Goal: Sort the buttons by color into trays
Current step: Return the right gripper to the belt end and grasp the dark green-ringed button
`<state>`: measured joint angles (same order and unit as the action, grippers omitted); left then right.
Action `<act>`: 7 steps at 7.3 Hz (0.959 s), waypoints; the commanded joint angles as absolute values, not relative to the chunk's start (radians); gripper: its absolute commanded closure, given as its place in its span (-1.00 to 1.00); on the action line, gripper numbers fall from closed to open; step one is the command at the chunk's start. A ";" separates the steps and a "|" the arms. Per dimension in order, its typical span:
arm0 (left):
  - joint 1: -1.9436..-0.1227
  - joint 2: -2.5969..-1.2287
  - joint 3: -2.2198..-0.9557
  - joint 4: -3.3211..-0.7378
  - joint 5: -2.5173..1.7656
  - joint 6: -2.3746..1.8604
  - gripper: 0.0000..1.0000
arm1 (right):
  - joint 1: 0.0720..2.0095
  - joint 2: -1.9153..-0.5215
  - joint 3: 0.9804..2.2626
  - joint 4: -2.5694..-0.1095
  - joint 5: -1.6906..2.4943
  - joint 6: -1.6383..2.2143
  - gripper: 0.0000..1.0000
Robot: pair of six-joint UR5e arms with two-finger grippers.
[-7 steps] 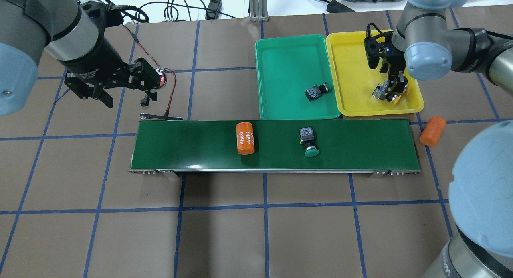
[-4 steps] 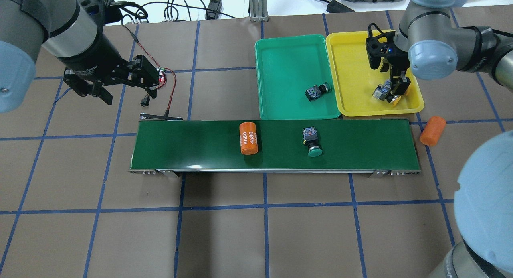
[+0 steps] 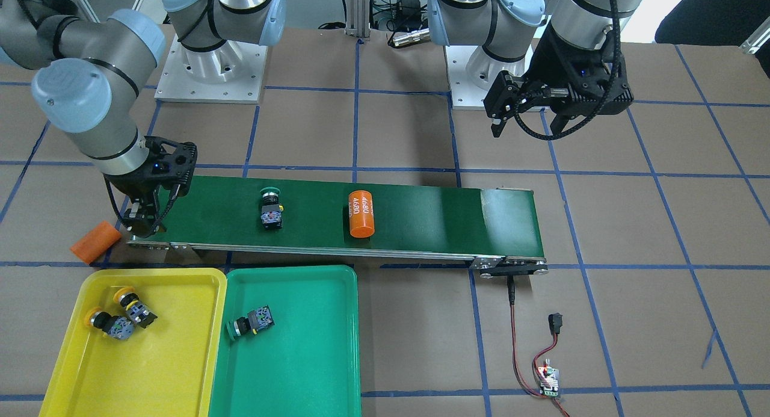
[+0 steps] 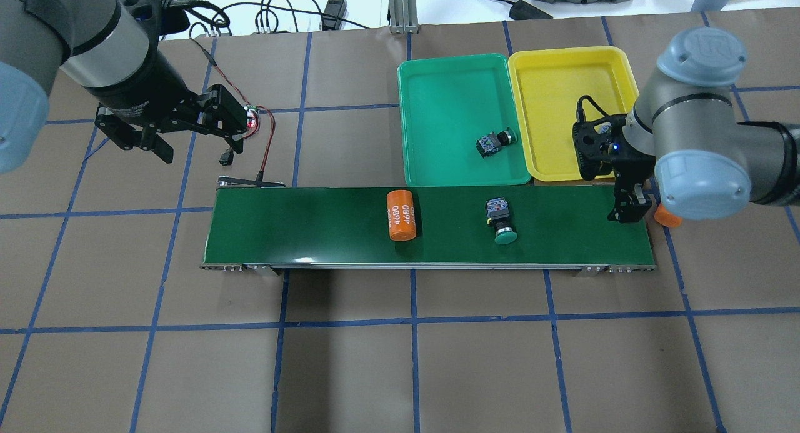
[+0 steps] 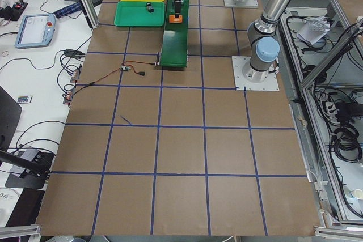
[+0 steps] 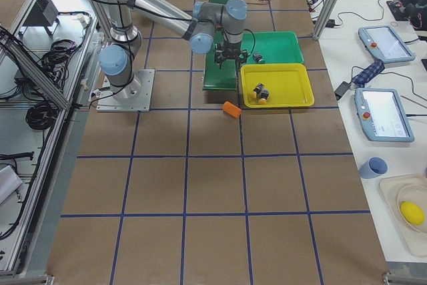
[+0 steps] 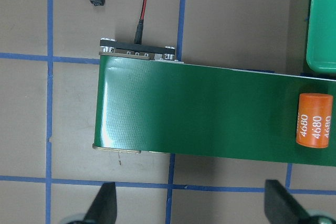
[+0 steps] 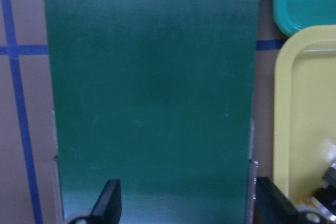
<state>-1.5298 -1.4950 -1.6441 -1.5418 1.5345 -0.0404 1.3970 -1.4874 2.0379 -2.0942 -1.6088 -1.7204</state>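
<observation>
Left claw (image 7: 189, 195): wide, empty, above the surface (image 4: 350, 370) by the left end of the belt (image 4: 300, 227). On the belt: orange cylinder (image 4: 401, 215), then one green button (image 4: 500, 220) lying on its side. Green tray (image 4: 437, 102) holds a second green button (image 4: 495, 142). Yellow tray (image 4: 556, 89) holds two yellow buttons (image 3: 133, 305), close together. Right claw (image 8: 186, 200): wide, empty, over the belt's right end.
</observation>
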 commanded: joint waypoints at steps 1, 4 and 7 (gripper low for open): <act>-1.531 -1.489 -1.643 -1.545 1.534 -0.040 -1.00 | 1.397 -1.540 2.146 -2.120 -1.608 -1.683 -0.81; -1.531 -1.479 -1.641 -1.545 1.534 -0.038 -1.00 | 1.397 -1.540 2.114 -2.114 -1.554 -1.237 -0.81; -1.531 -1.496 -1.643 -1.546 1.532 -0.040 -1.00 | 1.402 -1.536 2.072 -2.092 -1.519 -0.645 -0.80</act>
<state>-1.5309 -1.4953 -1.6431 -1.5463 1.5334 -0.0394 1.4013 -1.5360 2.0800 -2.0983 -1.5451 -0.9029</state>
